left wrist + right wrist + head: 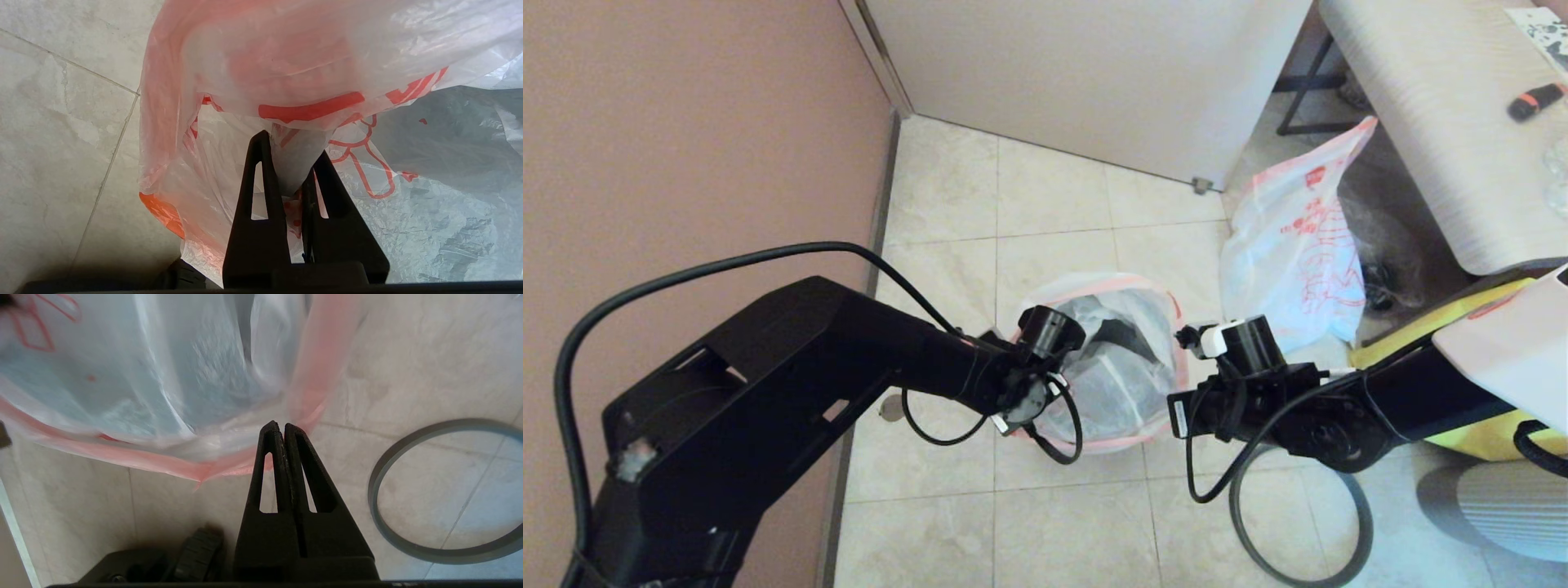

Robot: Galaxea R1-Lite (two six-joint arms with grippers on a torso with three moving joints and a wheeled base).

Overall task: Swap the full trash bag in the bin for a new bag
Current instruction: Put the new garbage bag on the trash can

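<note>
New bag (1107,359) drapes the bin between both arms. Left gripper (292,159) jaws pinch its near-left rim; right gripper (281,428) jaws pressed together, empty, just beside the right rim. Hoop (1298,531) on floor under right arm; full trash bag (1294,245) behind.

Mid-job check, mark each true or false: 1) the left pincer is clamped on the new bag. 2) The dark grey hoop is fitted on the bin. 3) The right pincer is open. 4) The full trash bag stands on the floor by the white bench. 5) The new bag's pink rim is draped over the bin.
1) True: the left pincer pinches a fold of the new bag.
2) False: the hoop lies flat on the floor tiles, beside the bin.
3) False: the right pincer is shut, its tips at the bag's pink rim.
4) True: the full trash bag stands beside the bench.
5) True.
</note>
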